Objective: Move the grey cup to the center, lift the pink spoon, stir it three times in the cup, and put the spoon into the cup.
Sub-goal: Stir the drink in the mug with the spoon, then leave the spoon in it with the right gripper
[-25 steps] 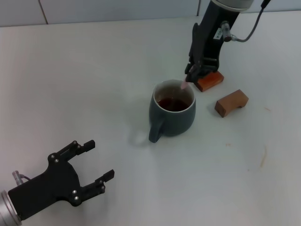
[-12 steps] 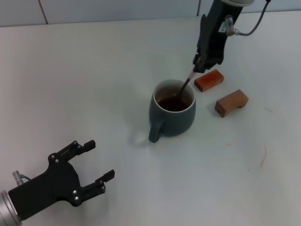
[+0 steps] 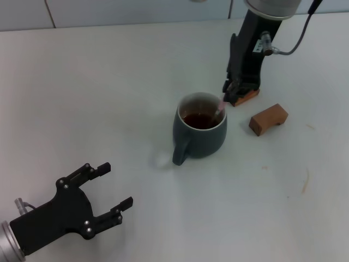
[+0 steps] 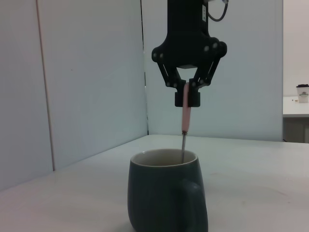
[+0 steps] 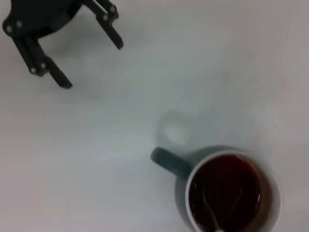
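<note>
The grey cup [image 3: 199,128] stands near the table's middle with dark liquid inside and its handle toward me. It also shows in the left wrist view [image 4: 166,191] and the right wrist view [image 5: 227,193]. My right gripper [image 3: 231,93] is shut on the pink spoon [image 3: 221,105] above the cup's far right rim. The spoon [image 4: 185,121] hangs upright with its metal neck dipping into the cup; its bowl [image 5: 212,215] sits in the liquid. My left gripper [image 3: 103,194] is open and empty, low at the front left, seen far off in the right wrist view [image 5: 67,43].
Two brown blocks lie right of the cup: one [image 3: 244,96] partly behind my right gripper, one [image 3: 268,119] nearer the front. A wall edge runs along the back of the white table [image 3: 109,82].
My right gripper rose half a second ago, then came back down toward the cup's right rim with the spoon. The cup and left arm have not moved.
</note>
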Controlling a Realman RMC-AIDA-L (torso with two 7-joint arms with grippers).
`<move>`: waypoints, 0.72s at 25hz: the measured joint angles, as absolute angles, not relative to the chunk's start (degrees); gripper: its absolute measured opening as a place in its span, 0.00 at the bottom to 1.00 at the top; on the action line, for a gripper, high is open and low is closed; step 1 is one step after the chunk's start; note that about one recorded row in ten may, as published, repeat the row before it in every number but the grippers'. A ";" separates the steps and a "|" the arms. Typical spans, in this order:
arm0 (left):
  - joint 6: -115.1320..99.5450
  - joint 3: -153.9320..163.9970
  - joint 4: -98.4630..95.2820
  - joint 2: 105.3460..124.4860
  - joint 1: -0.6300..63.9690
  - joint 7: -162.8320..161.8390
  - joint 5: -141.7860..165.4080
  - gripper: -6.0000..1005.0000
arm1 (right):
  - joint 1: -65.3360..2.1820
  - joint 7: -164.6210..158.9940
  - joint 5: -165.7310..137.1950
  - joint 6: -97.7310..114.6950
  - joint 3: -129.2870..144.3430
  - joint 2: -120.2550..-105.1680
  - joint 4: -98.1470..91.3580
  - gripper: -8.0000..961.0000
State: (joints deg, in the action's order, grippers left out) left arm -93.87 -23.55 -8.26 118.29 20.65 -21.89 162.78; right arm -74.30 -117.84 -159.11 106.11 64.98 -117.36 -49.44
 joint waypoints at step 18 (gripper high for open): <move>-93.86 -23.55 -8.26 118.30 20.83 -21.88 162.47 0.80 | -74.33 -119.82 -160.61 101.14 65.50 -118.37 -49.60 0.20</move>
State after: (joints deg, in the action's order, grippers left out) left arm -93.87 -23.55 -8.26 118.30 20.83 -21.88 162.47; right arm -74.33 -119.82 -160.61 101.14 65.50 -118.37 -49.60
